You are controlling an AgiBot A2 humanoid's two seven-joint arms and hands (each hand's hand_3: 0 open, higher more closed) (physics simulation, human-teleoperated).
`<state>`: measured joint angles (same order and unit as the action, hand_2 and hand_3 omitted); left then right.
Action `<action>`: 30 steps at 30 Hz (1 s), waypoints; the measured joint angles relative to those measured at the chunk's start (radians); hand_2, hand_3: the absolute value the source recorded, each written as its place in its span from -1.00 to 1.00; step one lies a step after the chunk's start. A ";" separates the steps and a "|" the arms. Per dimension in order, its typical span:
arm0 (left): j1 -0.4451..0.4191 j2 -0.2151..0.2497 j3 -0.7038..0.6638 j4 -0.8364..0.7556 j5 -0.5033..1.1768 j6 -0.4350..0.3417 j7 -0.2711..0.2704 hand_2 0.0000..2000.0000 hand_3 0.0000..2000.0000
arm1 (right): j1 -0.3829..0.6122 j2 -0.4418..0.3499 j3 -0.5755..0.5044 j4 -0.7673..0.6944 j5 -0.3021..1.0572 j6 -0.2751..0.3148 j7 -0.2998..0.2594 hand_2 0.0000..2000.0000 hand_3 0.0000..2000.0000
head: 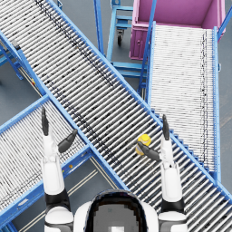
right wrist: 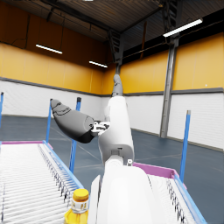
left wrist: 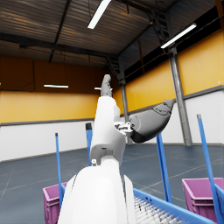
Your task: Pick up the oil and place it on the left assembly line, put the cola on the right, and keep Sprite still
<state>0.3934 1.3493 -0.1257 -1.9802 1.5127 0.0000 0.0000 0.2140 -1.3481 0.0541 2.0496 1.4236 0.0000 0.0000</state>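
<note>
One oil bottle point(head: 144, 140), left hand point(head: 50, 144), right hand point(head: 164, 147), both empty, three conveyors point(head: 90, 86) point(head: 22, 152) point(head: 181, 77)

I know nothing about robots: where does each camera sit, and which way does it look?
Head view: on the robot's head, looking steeply down at the roller conveyors; both arms, left robot hand and right robot hand show.
Left wrist view: on the left forearm, looking along it toward warehouse walls; left robot hand shows.
Right wrist view: on the right forearm, likewise; right robot hand shows.
Shared: head and right wrist views both show the oil bottle.
</note>
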 measured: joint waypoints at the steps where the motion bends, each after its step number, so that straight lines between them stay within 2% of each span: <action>1: -0.001 0.001 0.001 0.000 0.000 0.000 0.000 -1.00 -1.00 | -0.017 0.004 0.011 -0.003 0.000 0.000 0.000 -1.00 -1.00; 7: -0.015 0.006 0.005 0.004 0.000 0.000 0.000 -1.00 -1.00 | -0.105 0.028 0.067 -0.070 0.000 0.000 0.000 -1.00 -1.00; 15: -0.013 0.010 0.030 0.033 0.000 0.000 0.000 -1.00 -1.00 | -0.137 0.028 0.129 -0.305 0.000 0.000 0.000 -1.00 -1.00; 20: -0.006 0.012 0.048 0.064 0.000 0.000 0.000 -1.00 -1.00 | -0.087 -0.004 0.176 -0.490 0.000 0.000 0.000 -1.00 -1.00; 30: 0.010 0.019 0.062 0.128 0.000 0.000 0.000 -1.00 -1.00 | 0.084 -0.091 0.232 -0.871 0.000 0.000 0.000 -1.00 -1.00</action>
<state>0.4039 1.3685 -0.0632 -1.8520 1.5128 0.0000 0.0000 0.2976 -1.4393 0.2856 1.1781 1.4236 0.0000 0.0000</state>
